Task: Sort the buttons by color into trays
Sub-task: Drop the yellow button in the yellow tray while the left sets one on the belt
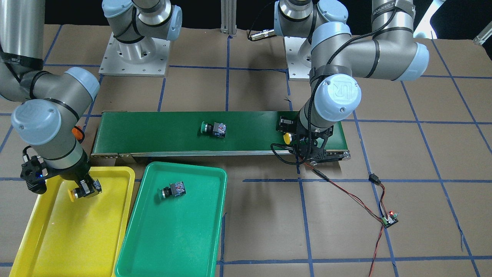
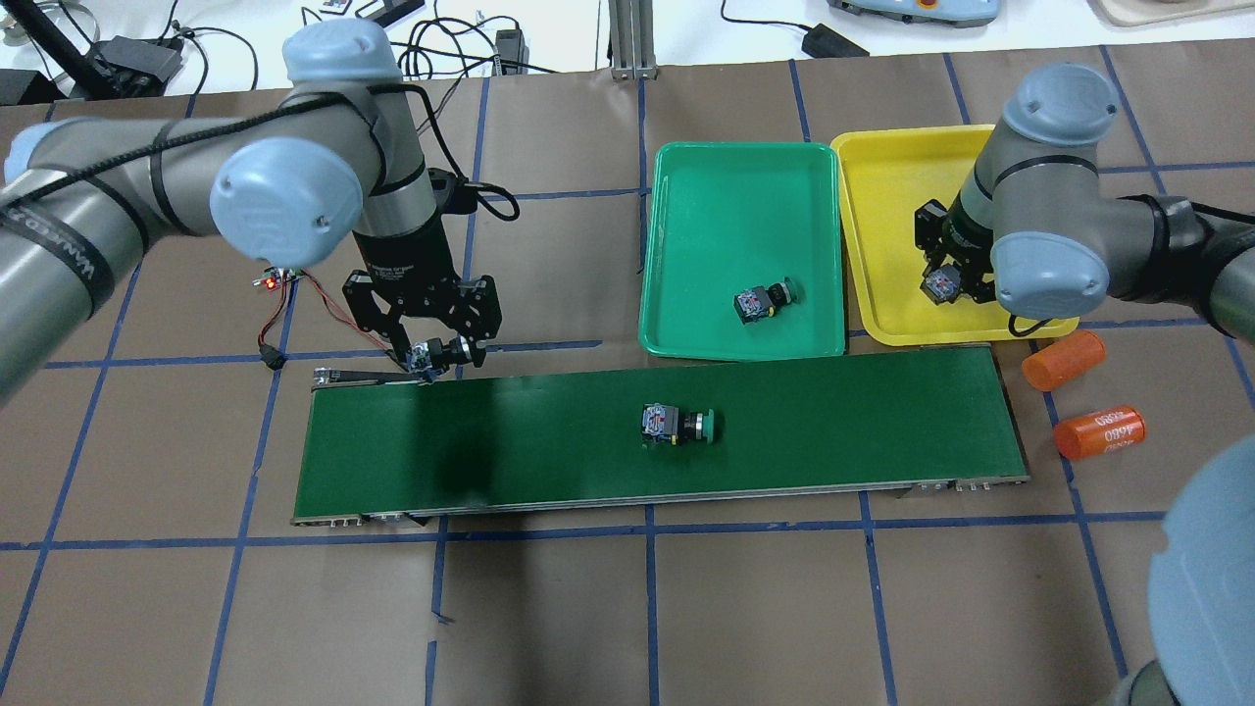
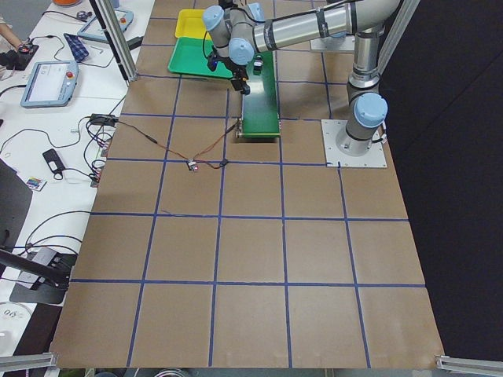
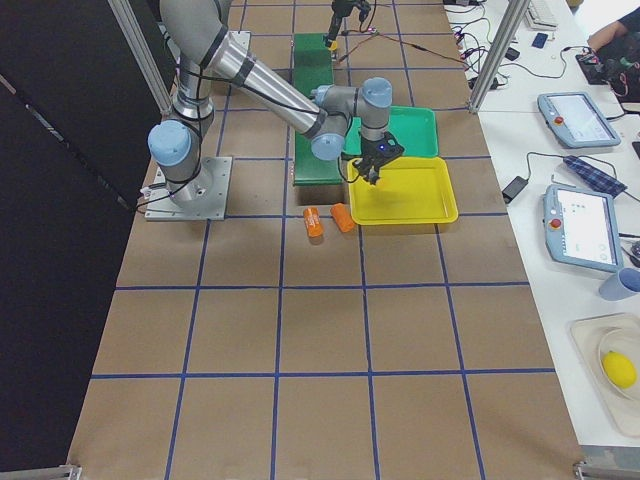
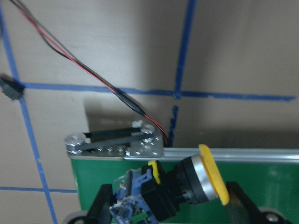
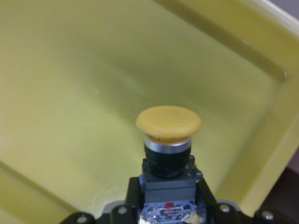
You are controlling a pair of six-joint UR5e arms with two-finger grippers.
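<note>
My left gripper (image 2: 432, 355) is shut on a yellow-capped button (image 5: 187, 186), held lengthwise just above the left end of the conveyor; its cap also shows in the front view (image 1: 287, 137). My right gripper (image 2: 943, 284) is shut on the black-grey body of the other yellow button (image 6: 168, 122), low over the yellow tray (image 2: 882, 186), near its corner. One green button (image 2: 677, 425) lies on its side mid-belt. The other green button (image 2: 762, 300) lies in the green tray (image 2: 730, 196).
The long dark-green conveyor belt (image 2: 833, 422) runs across the table in front of both trays. Two orange cylinders (image 2: 1063, 359) (image 2: 1098, 432) lie off its right end. Red-black wires and a small circuit board (image 2: 270, 282) lie beyond its left end.
</note>
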